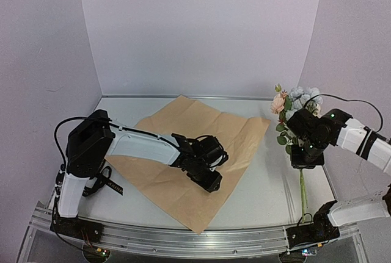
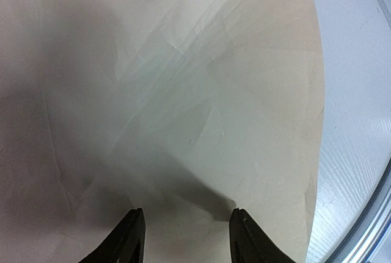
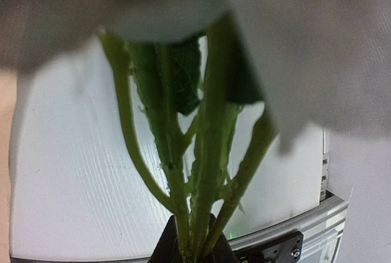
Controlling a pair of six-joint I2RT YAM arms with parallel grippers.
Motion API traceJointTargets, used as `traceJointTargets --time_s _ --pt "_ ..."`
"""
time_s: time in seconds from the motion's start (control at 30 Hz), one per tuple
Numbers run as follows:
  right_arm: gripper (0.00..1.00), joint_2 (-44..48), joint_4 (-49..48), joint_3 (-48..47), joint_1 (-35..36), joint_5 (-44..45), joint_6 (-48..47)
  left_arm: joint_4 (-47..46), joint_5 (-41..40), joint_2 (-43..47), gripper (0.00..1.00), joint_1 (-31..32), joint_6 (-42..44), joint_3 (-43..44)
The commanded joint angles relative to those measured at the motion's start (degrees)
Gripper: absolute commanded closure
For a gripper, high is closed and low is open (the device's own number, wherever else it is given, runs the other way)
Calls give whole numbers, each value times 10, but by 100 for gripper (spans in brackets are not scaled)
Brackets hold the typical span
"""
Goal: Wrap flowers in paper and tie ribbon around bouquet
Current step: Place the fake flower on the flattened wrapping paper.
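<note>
The paper (image 1: 183,180) lies spread on the table, tan face up and creased. My left gripper (image 1: 206,177) is down on its front right part; in the left wrist view the left gripper (image 2: 186,229) is open, with only paper (image 2: 214,92) between the fingers. At the right, my right gripper (image 1: 303,158) is shut on the green stems of the flowers (image 1: 293,101), whose cream and pale blue blooms point to the back while one long stem (image 1: 303,193) trails toward the front. The right wrist view shows the right gripper (image 3: 192,248) clamped on the flowers' stems (image 3: 208,153). The black ribbon (image 1: 109,185) lies by the left arm's base.
White walls close in the table at the back and both sides. A metal rail (image 1: 201,238) runs along the front edge. Bare white tabletop (image 1: 269,183) shows between the paper and the flowers.
</note>
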State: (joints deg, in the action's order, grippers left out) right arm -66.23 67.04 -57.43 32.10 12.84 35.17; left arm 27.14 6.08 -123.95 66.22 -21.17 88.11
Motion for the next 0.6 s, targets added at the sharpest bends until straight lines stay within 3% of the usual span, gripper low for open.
traceJointTargets --time_s 0.0,0.57 --pt "100 11 37 -54 -3 21 -10 66 33 -28 52 25 19 6" --pt "100 -96 -19 -152 0 -90 49 73 32 27 55 56 21 -73"
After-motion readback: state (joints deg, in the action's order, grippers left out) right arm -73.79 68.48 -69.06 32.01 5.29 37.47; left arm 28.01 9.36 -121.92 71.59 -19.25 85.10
